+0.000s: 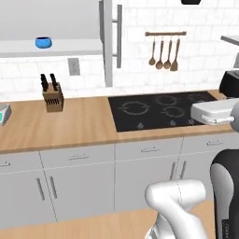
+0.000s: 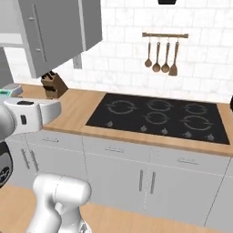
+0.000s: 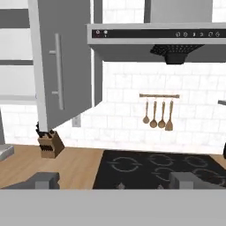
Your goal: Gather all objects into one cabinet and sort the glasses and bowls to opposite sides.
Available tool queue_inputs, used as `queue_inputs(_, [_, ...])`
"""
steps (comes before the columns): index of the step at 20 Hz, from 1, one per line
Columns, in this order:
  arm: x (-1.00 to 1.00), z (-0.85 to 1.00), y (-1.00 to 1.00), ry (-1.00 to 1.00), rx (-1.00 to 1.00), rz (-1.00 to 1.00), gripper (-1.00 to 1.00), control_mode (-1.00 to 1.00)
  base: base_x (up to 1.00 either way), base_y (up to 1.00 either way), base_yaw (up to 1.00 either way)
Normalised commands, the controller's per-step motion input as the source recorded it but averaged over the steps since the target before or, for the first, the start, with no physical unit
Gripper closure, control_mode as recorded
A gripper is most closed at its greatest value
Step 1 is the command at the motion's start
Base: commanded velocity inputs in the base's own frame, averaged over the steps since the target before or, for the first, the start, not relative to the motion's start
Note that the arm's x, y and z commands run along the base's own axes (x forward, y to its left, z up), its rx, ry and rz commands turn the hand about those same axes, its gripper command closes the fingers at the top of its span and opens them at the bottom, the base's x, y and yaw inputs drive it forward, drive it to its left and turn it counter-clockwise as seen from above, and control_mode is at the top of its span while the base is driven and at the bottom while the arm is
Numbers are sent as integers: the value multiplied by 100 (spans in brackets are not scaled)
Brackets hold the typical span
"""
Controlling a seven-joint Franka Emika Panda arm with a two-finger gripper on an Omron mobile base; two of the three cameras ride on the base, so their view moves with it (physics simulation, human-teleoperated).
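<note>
- The gripper (image 3: 112,180) is spread wide with nothing between its two dark fingertips (image 3: 44,178), which poke up at the bottom of the hand view, looking at the back wall over the cooktop (image 1: 163,109).
- The blue cup (image 1: 43,42) sits on the white shelf board (image 1: 60,47) of the wall cabinet (image 1: 51,23), toward its left part in the left base view. It's upright and on its own there.
- The cabinet door (image 2: 50,32) is swung out open, with its long grey bar handle (image 2: 38,38) running vertically.
- Down on the wooden surface (image 1: 79,123), a knife block (image 1: 52,97) stands below the cabinet, close to the wall, left of the cooktop.
- There's a wall outlet (image 1: 73,66) just above and right of the block.
- Four wooden utensils (image 1: 164,55) hang from a rail (image 1: 165,33) on the white tile wall above the cooktop.
- The range hood (image 3: 154,37) sits over the cooktop in the hand view.
- Grey drawers and doors (image 1: 79,179) run below the surface.
</note>
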Motion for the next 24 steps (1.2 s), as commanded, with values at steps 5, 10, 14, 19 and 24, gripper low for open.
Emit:
queue_inputs(5, [0, 0, 0, 0, 0, 0, -100, 100, 0, 85, 0])
queue_inputs(10, [0, 0, 0, 0, 0, 0, -100, 100, 6, 87, -1])
queue_inputs(14, [0, 0, 0, 0, 0, 0, -100, 100, 31, 73, -6])
queue_inputs(19, [0, 0, 0, 0, 0, 0, -100, 100, 61, 51, -7])
queue_inputs(24, [0, 0, 0, 0, 0, 0, -100, 100, 93, 34, -11])
